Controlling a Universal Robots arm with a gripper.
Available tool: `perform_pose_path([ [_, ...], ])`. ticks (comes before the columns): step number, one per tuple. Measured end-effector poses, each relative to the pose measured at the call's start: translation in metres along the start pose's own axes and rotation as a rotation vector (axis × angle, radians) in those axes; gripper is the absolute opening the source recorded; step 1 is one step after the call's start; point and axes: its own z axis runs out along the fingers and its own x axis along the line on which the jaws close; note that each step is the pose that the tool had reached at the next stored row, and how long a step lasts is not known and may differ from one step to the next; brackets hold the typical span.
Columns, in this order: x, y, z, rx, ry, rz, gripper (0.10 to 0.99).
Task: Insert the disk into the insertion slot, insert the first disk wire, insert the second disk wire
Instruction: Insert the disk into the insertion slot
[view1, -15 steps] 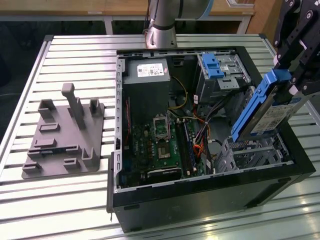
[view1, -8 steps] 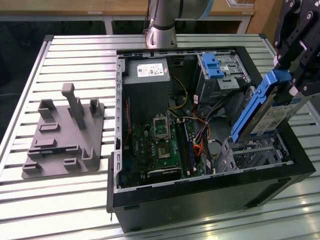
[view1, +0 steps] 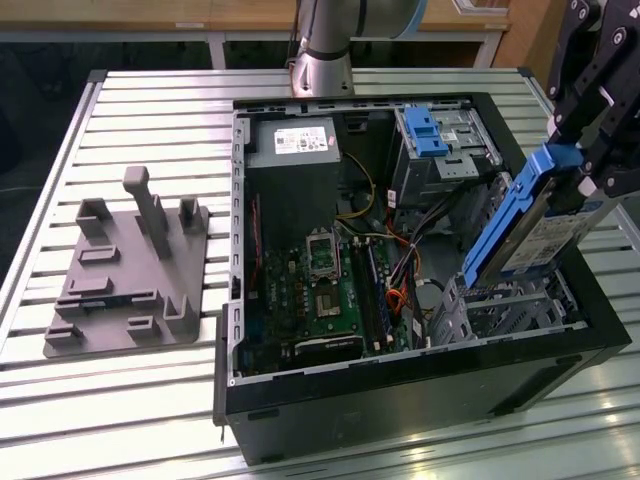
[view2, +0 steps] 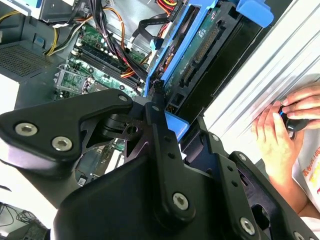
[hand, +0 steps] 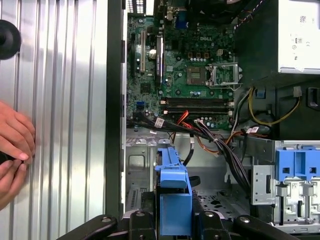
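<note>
The disk (view1: 545, 238) is recorded as a flat silver-grey drive with a white label, framed by a bright blue caddy. It is held tilted, with its upper end clamped between the jaws of the gripper (view1: 578, 162). Its lower end is at the top of the slot (view1: 505, 310), a perforated silver cage inside the case (view1: 400, 400) at the exterior view's right. Contact between disk and slot cannot be determined. The black case lies open on a table (view1: 150, 400) of ribbed metal slats, with the motherboard (view1: 318, 285) exposed. A grey fixture (view1: 130, 275) is set on the table at the exterior view's left. Wood-coloured panelling (view1: 120, 10) is seen behind the table. A person's hands (hand: 12, 150) are noted on the slats beside the case in the first wrist view.
</note>
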Motion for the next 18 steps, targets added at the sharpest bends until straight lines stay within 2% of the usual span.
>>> perform_pose_path([
  [18, 0.0026, -0.0001, 0.0080, 0.000, -0.0001, 0.000, 0.365],
])
